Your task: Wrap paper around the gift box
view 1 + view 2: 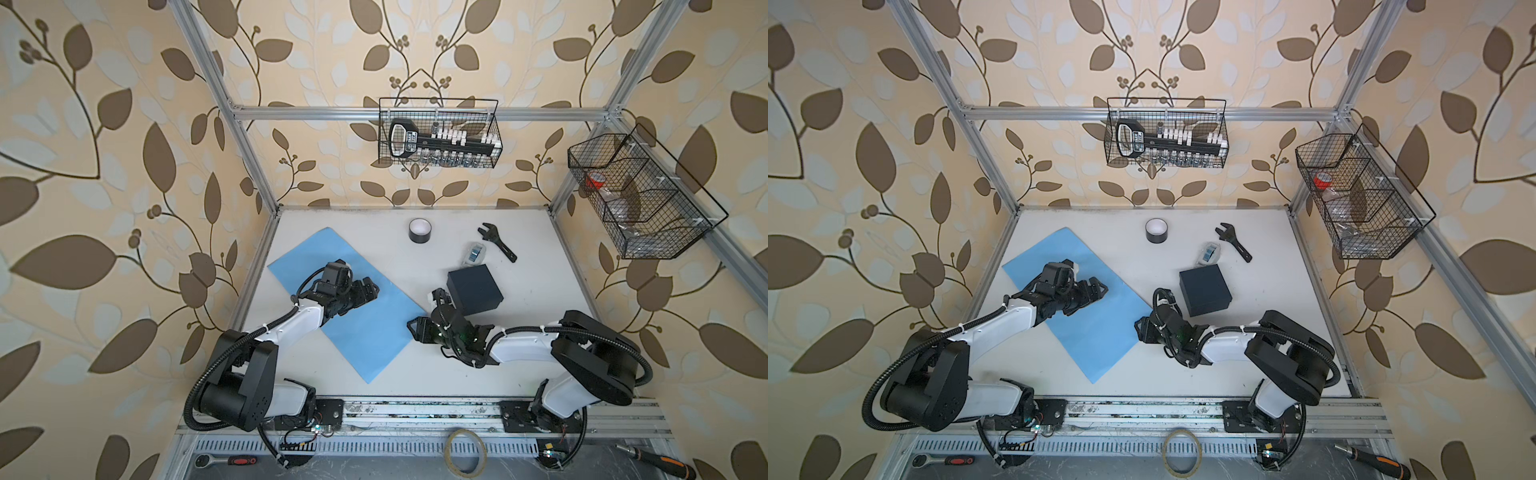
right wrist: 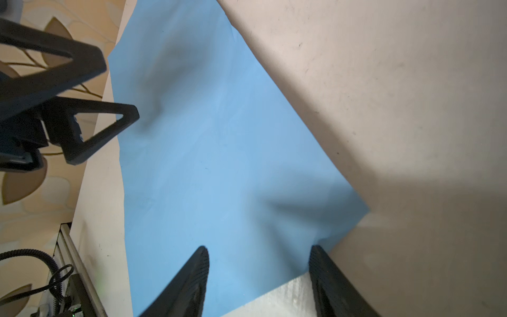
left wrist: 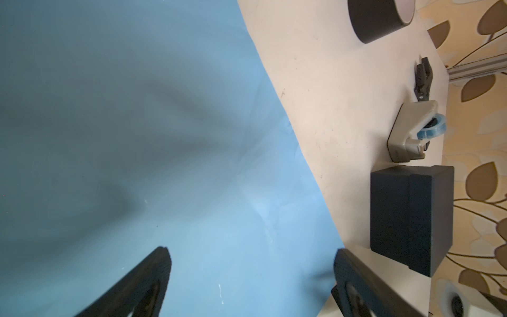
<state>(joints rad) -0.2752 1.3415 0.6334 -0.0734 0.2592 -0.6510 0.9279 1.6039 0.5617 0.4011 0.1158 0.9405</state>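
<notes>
The left gripper [image 3: 252, 256] hovers with its jaws spread wide and empty over the light blue paper [image 1: 365, 332]. The sheet lies flat on the white worktop [image 1: 519, 353] beneath it and reaches across to the right gripper [image 2: 259, 248]. The right gripper sits low at the sheet's edge, jaws partly apart with that edge between them and nothing clamped, while the dark navy gift box [image 1: 473, 291] rests off the paper just behind it, beside its wrist, and ahead of the left gripper past the sheet's edge.
</notes>
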